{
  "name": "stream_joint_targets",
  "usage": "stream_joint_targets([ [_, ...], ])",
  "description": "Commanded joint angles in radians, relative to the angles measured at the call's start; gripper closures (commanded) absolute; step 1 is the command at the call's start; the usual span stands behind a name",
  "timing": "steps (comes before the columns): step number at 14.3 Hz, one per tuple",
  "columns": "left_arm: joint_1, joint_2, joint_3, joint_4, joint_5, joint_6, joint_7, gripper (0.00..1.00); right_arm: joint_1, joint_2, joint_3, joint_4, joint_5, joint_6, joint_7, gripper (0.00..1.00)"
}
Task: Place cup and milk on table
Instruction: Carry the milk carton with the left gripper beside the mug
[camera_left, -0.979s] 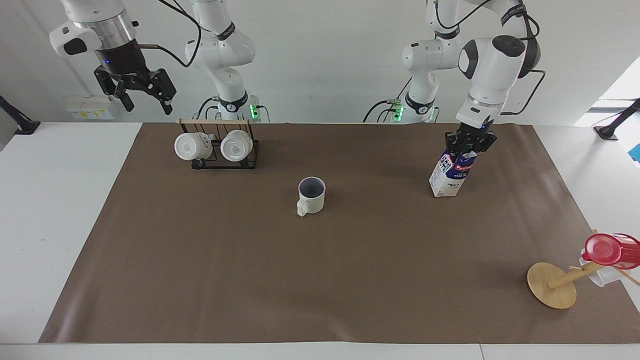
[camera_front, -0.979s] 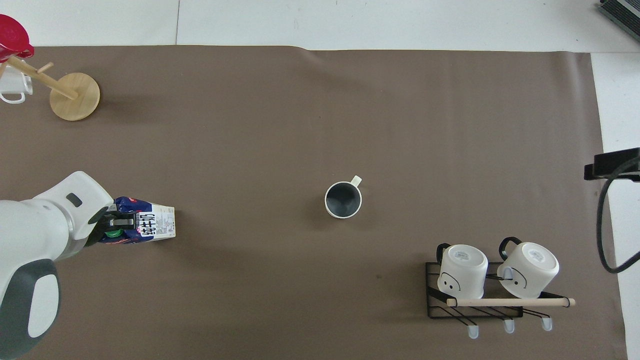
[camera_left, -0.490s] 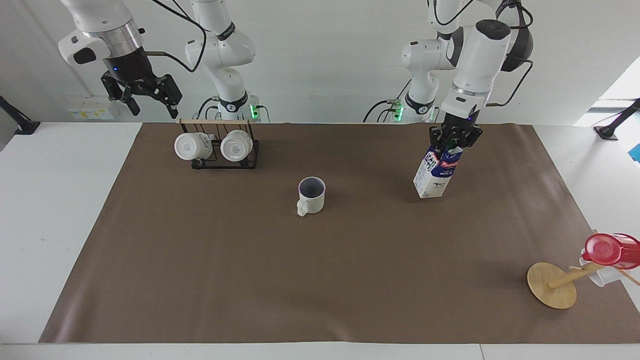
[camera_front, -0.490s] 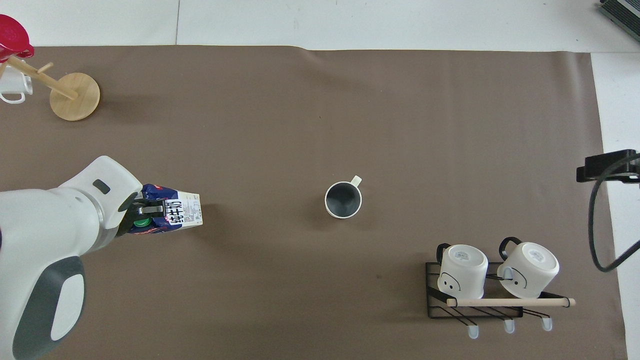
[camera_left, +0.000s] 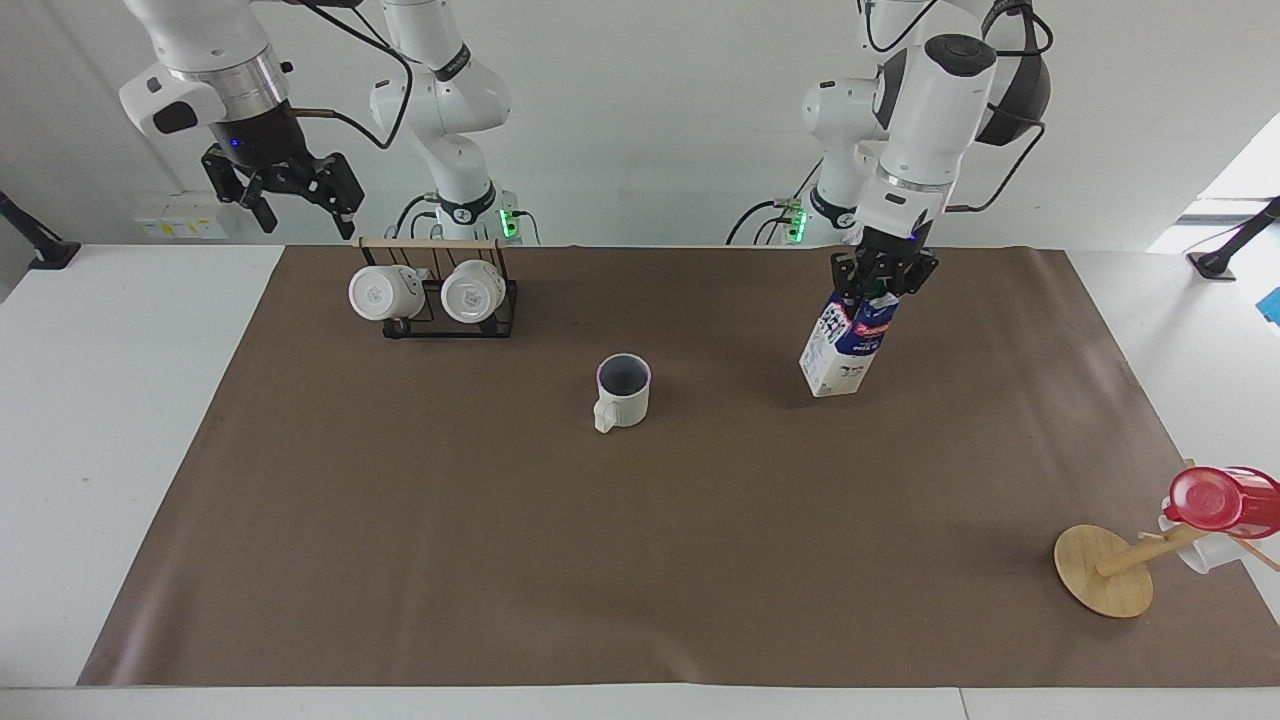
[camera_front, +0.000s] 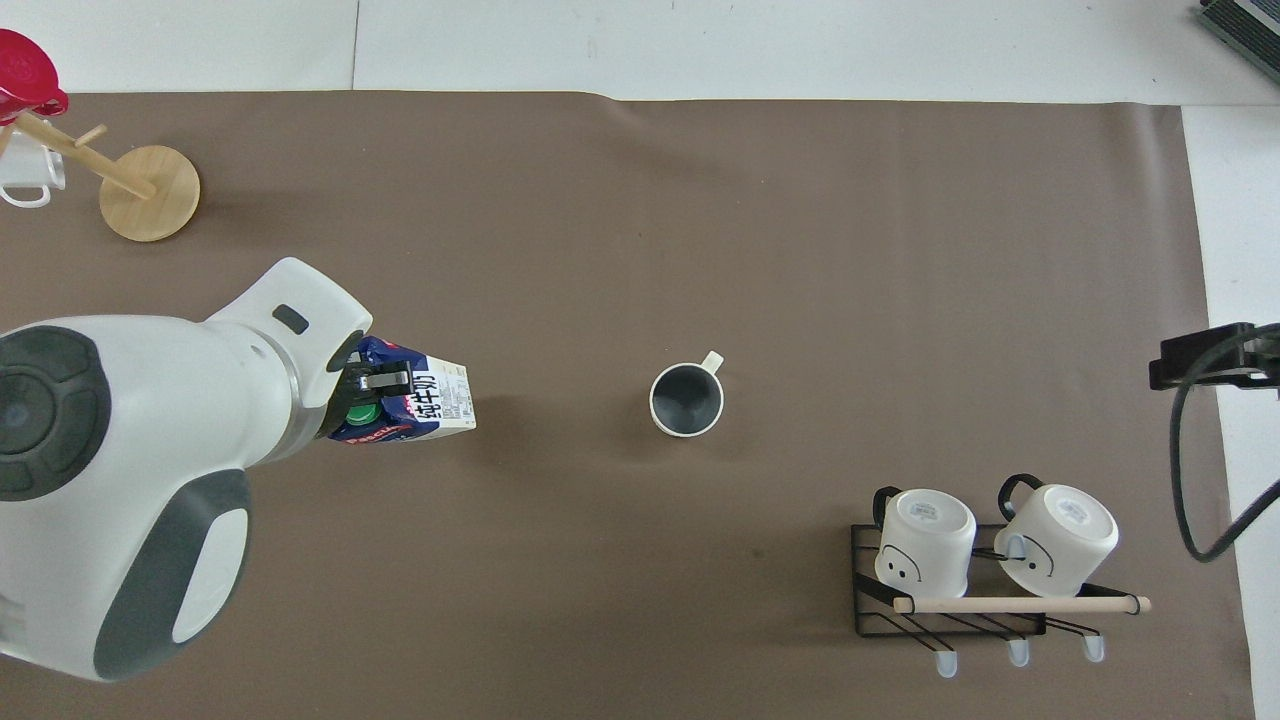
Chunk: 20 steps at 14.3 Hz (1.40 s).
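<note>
The cup (camera_left: 623, 390) already stands mid-surface (camera_left: 640, 560). The left pincer (camera_left: 881, 277) is clamped on the top of the tilted milk (camera_left: 846, 340), carried over the mat toward the cup; next it needs lowering upright and letting go. The right pincer (camera_left: 284, 188) waits wide open, empty, above the mug rack (camera_left: 440, 295).

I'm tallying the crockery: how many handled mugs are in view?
5: the cream mug stands mid-mat, two white mugs hang on the black rack, and a red one and one partly hidden hang on the wooden mug tree.
</note>
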Motion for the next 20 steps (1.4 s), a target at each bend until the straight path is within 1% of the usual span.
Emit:
stream_joint_targets([
  [1,-0.086,0.078,0.012,0.082,0.007,-0.029,-0.118,0.54,-0.001,-0.008,0.004,-0.013,-0.022,0.003,-0.027,0.00],
  [2,-0.103,0.099,0.012,0.100,0.025,-0.029,-0.143,0.54,-0.003,-0.008,0.004,-0.013,-0.020,0.003,-0.029,0.00],
  [6,-0.155,0.137,0.012,0.117,0.063,-0.016,-0.213,0.55,-0.004,-0.002,0.004,-0.001,-0.010,-0.020,-0.029,0.00],
  [8,-0.189,0.176,0.012,0.148,0.086,-0.012,-0.242,0.55,-0.011,0.000,0.002,0.001,-0.005,-0.022,-0.026,0.00],
  [10,-0.239,0.226,0.012,0.186,0.131,-0.005,-0.329,0.55,-0.015,-0.003,0.001,-0.005,-0.002,-0.011,-0.018,0.00],
  [12,-0.268,0.265,0.012,0.209,0.160,-0.002,-0.367,0.55,-0.008,-0.006,0.002,-0.008,-0.002,-0.014,-0.021,0.00],
  [15,-0.270,0.277,0.012,0.210,0.163,0.046,-0.381,0.55,-0.011,-0.006,0.002,-0.007,-0.002,-0.013,-0.021,0.00],
  [18,-0.272,0.291,0.014,0.210,0.168,0.053,-0.381,0.55,-0.009,-0.038,0.004,0.001,-0.002,-0.013,-0.021,0.00],
  [20,-0.272,0.292,0.012,0.208,0.206,0.048,-0.381,0.55,-0.011,-0.038,0.002,0.001,-0.002,-0.016,-0.021,0.00],
])
